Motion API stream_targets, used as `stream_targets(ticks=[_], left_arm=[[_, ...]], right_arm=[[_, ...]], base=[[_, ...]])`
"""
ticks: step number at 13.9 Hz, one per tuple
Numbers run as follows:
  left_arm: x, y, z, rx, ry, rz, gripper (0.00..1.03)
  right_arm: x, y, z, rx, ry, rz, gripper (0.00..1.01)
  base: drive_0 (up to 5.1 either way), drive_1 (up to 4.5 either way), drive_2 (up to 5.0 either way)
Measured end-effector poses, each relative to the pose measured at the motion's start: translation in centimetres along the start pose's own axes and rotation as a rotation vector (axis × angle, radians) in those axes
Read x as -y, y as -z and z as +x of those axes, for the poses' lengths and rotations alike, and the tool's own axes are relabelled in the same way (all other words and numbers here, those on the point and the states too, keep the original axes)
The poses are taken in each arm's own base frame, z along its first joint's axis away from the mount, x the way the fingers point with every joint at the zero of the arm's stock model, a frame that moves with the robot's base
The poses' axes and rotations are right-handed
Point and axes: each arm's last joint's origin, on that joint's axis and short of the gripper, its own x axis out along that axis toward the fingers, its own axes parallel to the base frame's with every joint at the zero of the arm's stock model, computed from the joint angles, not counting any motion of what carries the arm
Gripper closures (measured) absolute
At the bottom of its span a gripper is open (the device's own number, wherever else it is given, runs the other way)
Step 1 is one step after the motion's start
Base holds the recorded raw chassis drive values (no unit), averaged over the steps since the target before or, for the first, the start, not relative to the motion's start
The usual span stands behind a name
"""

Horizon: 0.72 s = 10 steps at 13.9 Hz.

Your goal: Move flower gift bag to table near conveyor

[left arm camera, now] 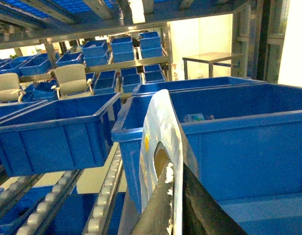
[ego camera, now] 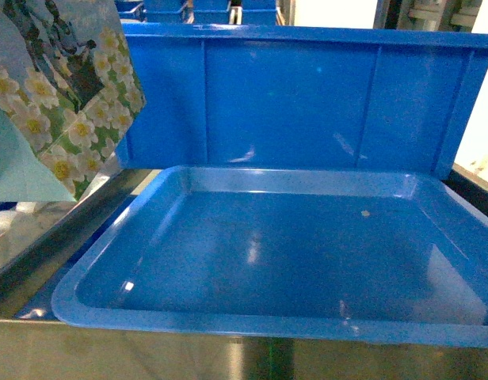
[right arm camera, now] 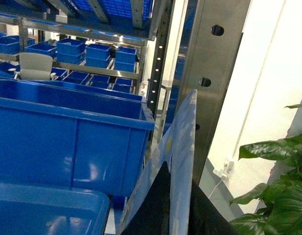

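Note:
The flower gift bag (ego camera: 62, 103), pale blue with white and yellow blossoms, hangs at the top left of the head view, above the steel rack edge. In the left wrist view my left gripper (left arm camera: 175, 171) is shut on the bag's thin top edge (left arm camera: 161, 127), just beside its cut-out handle hole. In the right wrist view my right gripper (right arm camera: 183, 171) is shut on a pale blue sheet of the bag (right arm camera: 183, 132), one dark finger on each side. The conveyor's white roller tracks (left arm camera: 104, 200) run below the bins. The table is in the far background of the left wrist view. Neither gripper shows in the head view.
A shallow blue tray (ego camera: 109, 309) lies right in front, with a tall blue bin (ego camera: 307, 103) behind it. More blue bins (left arm camera: 58, 132) fill the racks. A steel upright (right arm camera: 214, 73) stands close on the right, and a green plant (right arm camera: 278, 186) beyond it.

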Motion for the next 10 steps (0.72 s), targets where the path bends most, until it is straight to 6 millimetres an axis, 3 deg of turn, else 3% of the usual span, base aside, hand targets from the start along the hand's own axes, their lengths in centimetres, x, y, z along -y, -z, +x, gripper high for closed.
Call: stream_targets(ticks=[10], left_arm=[[0.10,0.01,-0.01,0.000,0.005,0.000,1.01]], right_arm=[[-0.01,0.12,-0.02,-0.005,0.002,-0.001,0.98]], base=[[0.0,0.00,0.0]])
